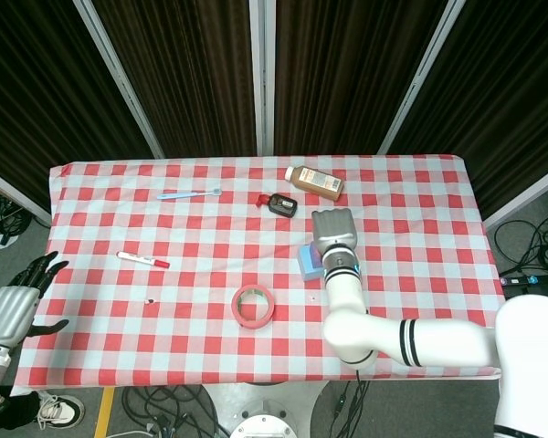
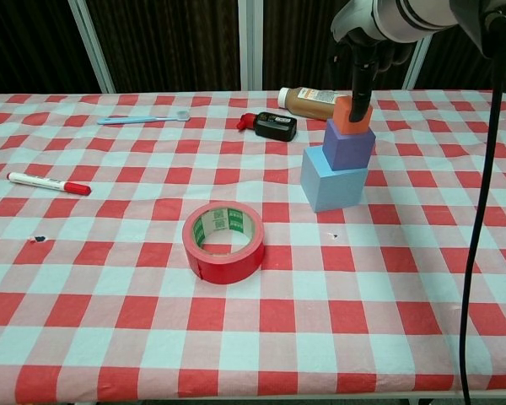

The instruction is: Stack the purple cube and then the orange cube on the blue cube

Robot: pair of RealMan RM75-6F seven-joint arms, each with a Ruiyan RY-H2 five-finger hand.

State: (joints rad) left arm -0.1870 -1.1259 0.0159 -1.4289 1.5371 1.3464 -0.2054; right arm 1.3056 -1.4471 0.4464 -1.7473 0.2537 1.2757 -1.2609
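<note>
In the chest view the orange cube (image 2: 349, 118) sits on the purple cube (image 2: 347, 148), which sits on the blue cube (image 2: 331, 182), right of the table's middle. My right hand (image 2: 369, 46) hangs over the stack. Its dark fingers (image 2: 363, 84) reach down onto the orange cube's upper back edge but no longer grip it. From the head view the right hand (image 1: 333, 234) covers the top of the stack, and only part of the blue cube (image 1: 305, 265) shows. My left hand (image 1: 15, 308) hangs off the table's left edge with its fingers spread, holding nothing.
A red tape roll (image 2: 224, 241) lies in front and to the left of the stack. Behind the stack are a brown bottle (image 2: 310, 100) on its side and a black device (image 2: 275, 126). A red-capped marker (image 2: 48, 182) and a blue toothbrush (image 2: 143, 119) lie at the left.
</note>
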